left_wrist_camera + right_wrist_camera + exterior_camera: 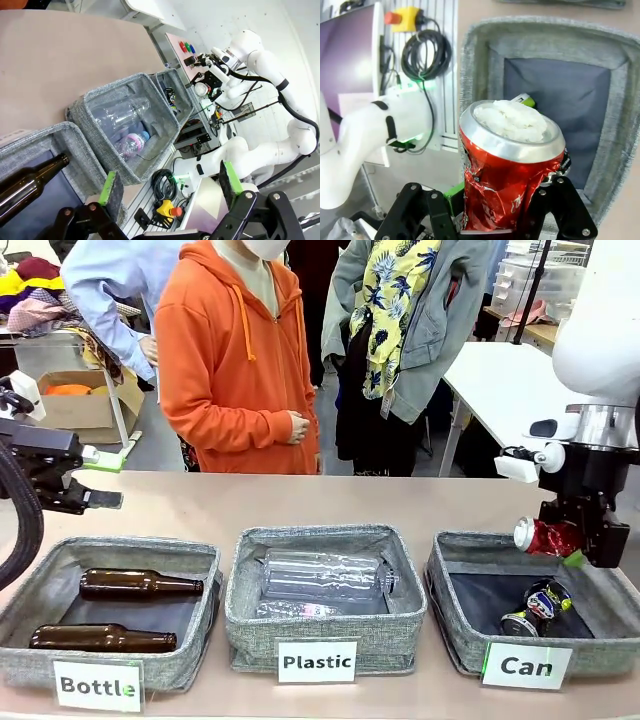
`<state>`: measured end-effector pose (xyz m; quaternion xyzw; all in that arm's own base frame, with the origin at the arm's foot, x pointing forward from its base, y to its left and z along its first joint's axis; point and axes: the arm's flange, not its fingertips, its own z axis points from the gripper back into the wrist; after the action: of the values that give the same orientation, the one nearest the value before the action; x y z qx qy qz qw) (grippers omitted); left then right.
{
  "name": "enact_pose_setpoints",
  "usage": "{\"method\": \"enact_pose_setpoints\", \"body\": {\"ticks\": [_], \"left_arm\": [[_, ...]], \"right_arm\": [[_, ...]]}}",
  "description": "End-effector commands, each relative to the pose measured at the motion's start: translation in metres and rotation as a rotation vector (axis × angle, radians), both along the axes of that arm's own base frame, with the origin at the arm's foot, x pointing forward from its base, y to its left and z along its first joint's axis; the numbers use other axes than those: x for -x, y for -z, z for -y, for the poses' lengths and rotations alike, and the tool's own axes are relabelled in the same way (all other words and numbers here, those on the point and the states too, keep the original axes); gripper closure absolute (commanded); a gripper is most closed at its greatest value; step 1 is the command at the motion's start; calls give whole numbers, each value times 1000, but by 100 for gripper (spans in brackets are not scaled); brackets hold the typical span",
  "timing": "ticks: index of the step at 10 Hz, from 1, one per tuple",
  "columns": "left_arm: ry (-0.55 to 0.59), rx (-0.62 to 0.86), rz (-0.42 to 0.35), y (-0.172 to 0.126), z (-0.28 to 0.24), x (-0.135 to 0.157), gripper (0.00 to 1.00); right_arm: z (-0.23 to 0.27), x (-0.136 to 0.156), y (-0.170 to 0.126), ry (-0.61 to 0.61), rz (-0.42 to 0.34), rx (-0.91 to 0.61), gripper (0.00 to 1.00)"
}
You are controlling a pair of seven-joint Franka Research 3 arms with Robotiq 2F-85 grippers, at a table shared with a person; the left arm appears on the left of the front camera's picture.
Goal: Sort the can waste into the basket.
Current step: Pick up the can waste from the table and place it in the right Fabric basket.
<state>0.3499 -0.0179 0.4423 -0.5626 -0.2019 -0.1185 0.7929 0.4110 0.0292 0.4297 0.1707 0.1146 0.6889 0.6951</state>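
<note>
1. My right gripper [578, 538] clamps the crushed red can [545, 536] at the frame's right, above the "Can" basket [455, 625].
2. A black can [537, 607] lies inside that basket, lower right.
3. My left gripper [170, 186] stands wide and empty at far left, above the desk [330, 502].

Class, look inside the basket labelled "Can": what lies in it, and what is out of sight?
Inside the Can basket lies one black can on the dark lining. The right gripper holds the crushed red can above its rim. The near wall hides the floor's front strip.
</note>
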Motion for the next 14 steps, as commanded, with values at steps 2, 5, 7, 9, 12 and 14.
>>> {"method": "enact_pose_setpoints", "body": {"ticks": [2, 5, 7, 9, 12, 14], "left_arm": [[-7, 15, 1, -1, 1, 0, 0], [-7, 15, 1, -1, 1, 0, 0], [-7, 15, 1, -1, 1, 0, 0], [-7, 15, 1, -1, 1, 0, 0], [-7, 15, 1, -1, 1, 0, 0], [-7, 15, 1, -1, 1, 0, 0]], "right_arm": [[4, 1, 9, 53, 51, -17, 49], [5, 4, 12, 73, 57, -8, 0], [6, 6, 12, 77, 57, -13, 18], [6, 4, 12, 106, 63, -21, 0], [1, 0, 3, 301, 66, -157, 0], [1, -7, -10, 602, 94, -400, 0]]}}
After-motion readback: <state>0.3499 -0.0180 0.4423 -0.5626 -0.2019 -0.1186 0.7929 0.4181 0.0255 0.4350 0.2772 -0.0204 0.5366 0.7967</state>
